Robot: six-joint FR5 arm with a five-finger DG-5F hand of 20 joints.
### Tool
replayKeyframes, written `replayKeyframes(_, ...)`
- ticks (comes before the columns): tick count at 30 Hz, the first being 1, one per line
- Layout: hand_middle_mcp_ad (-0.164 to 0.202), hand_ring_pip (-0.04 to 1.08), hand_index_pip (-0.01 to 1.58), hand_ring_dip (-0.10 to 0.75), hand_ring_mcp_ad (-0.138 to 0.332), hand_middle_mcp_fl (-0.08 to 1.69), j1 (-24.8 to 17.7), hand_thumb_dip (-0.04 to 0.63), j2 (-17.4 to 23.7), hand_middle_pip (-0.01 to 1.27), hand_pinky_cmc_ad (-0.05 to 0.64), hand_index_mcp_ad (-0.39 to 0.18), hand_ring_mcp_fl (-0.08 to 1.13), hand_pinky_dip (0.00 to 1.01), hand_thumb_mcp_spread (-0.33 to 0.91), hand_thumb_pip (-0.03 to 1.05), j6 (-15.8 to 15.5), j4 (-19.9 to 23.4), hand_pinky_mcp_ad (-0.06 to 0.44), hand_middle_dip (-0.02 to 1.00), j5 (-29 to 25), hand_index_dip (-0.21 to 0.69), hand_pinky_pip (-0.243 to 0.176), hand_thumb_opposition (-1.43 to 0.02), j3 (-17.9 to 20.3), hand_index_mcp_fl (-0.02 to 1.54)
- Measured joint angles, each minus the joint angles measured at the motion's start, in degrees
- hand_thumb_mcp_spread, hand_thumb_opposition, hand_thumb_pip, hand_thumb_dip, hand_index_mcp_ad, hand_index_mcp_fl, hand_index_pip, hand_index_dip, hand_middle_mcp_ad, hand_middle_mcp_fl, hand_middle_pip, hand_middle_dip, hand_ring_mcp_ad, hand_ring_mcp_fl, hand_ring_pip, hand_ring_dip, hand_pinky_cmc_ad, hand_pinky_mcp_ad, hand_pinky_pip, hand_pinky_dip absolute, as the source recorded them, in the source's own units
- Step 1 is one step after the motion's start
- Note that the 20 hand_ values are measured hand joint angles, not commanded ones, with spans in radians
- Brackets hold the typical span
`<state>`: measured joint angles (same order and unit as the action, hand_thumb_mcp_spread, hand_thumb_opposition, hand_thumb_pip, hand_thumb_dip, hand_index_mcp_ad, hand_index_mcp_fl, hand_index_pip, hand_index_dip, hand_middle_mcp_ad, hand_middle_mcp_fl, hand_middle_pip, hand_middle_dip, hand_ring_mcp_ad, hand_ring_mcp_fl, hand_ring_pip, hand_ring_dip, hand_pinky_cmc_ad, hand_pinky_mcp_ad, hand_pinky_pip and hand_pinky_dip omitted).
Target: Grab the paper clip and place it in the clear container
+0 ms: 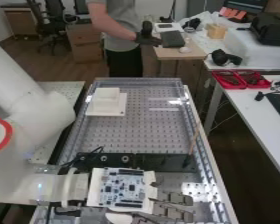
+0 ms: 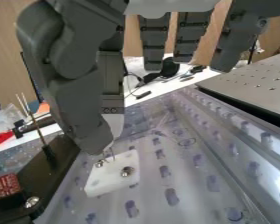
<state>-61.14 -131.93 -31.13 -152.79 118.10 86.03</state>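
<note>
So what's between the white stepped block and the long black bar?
Grey perforated board, in the high view; a thin black cable pokes in by the bar.

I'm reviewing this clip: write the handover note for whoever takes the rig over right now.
Hand: thumb and index finger pinched, other fingers straight, thumb tip just above the white block with two screws.
Clip: a thin wire at the thumb tip, over that block, may be it; I can't confirm.
Container: can't tell which thing is meant.
Done: hand is down near the block; thumb and index finger are pinched at the thin wire.
Left: confirm clip and container, then carry, release.
</note>
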Motion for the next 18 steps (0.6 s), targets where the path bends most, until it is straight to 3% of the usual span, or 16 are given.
replayKeyframes(8,0.077,0.09,1.39,0.113,0.117,0.14,-0.54,0.265,3.99,0.13,0.325,-0.201,0.0,0.19,0.53,0.58,2.76,4.05,0.272,0.19,0.1,0.093,-0.01,-0.92,3.74,0.58)
replayKeyframes(10,0.075,0.09,1.34,0.113,0.117,0.14,-0.85,0.265,6.08,0.13,0.325,-0.202,0.0,0.19,0.53,0.55,4.02,6.36,0.272,0.19,0.04,0.08,-0.01,-0.93,5.85,0.65)
replayKeyframes(18,0.077,0.1,1.34,0.112,0.115,0.13,-3.89,0.269,14.55,0.13,0.321,-0.202,0.01,0.19,0.54,0.55,7.69,14.38,0.271,0.19,-1.62,0.075,-0.01,-0.94,14.68,0.65)
